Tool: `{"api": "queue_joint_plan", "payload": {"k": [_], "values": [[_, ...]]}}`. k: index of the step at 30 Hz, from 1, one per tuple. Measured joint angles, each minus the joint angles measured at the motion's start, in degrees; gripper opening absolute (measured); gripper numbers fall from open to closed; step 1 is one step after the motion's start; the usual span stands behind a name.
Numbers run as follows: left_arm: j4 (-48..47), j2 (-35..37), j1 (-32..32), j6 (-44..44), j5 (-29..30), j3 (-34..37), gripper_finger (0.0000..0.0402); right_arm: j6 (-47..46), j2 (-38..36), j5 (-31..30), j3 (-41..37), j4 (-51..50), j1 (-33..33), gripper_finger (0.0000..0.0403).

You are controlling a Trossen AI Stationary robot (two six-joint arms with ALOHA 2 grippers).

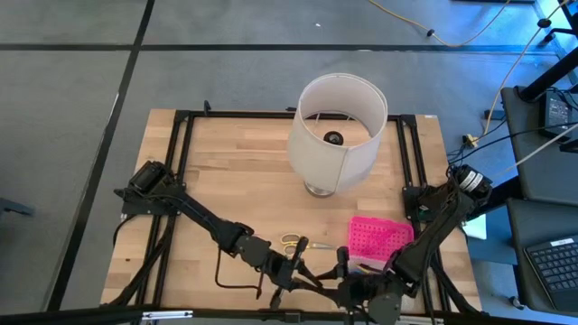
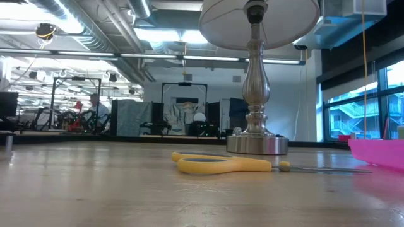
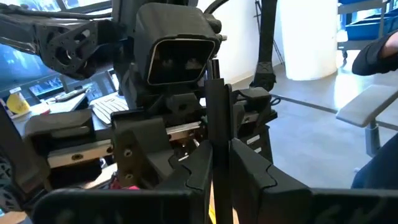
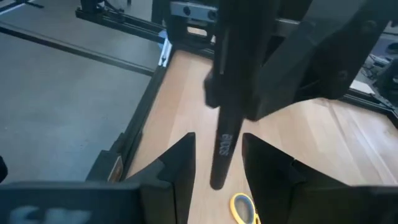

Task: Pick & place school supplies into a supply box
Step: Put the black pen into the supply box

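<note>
Black pen (image 4: 225, 118) is pinched by the left gripper (image 3: 219, 165) only, near the table's front edge. Yellow scissors (image 1: 293, 243) lie beside the pink supply box (image 1: 377, 239).

Grey lettering on black pen (image 4: 222, 146), not legible.

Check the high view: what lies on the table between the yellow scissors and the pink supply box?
Nothing: in the high view, bare wood separates the scissors from the supply box; the low view agrees.
</note>
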State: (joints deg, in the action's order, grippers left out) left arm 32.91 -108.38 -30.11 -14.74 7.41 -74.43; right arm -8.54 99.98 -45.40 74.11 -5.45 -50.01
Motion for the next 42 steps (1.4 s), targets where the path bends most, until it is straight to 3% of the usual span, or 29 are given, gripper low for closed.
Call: {"api": "queue_joint_plan", "payload": {"k": [6,15,20,27,31,34,37,42], "values": [[0.0,0.0,0.0,0.0,0.2,0.0,0.0033,0.0,0.0,3.1,0.0,1.3,0.8,0.013],[-0.1,0.0,-0.1,0.0,0.3,0.0,0.0033,0.0,0.0,3.3,0.0,1.3,0.8,0.0041],[-1.2,0.0,-0.1,0.0,0.5,-0.1,0.0036,0.0,0.0,3.4,0.0,0.4,0.8,0.0039],[-5.6,0.1,0.0,1.3,0.9,-0.1,0.0089,-0.4,0.0,3.7,0.0,-0.6,0.7,0.0039],[-10.5,0.1,0.0,4.4,5.6,-0.1,0.0126,-5.6,-0.2,4.2,0.0,-5.7,0.5,0.0039],[-18.2,0.1,0.0,9.5,12.6,-0.1,0.0144,-15.4,-0.6,8.9,0.0,-13.8,0.6,0.0039],[-25.5,0.1,0.3,15.7,18.5,-0.1,0.0154,-27.0,-0.8,17.7,0.0,-22.7,0.5,0.0039],[-33.6,0.1,3.0,27.1,19.6,0.0,0.0156,-44.4,-0.8,32.0,0.0,-36.0,0.5,0.0039]]}}
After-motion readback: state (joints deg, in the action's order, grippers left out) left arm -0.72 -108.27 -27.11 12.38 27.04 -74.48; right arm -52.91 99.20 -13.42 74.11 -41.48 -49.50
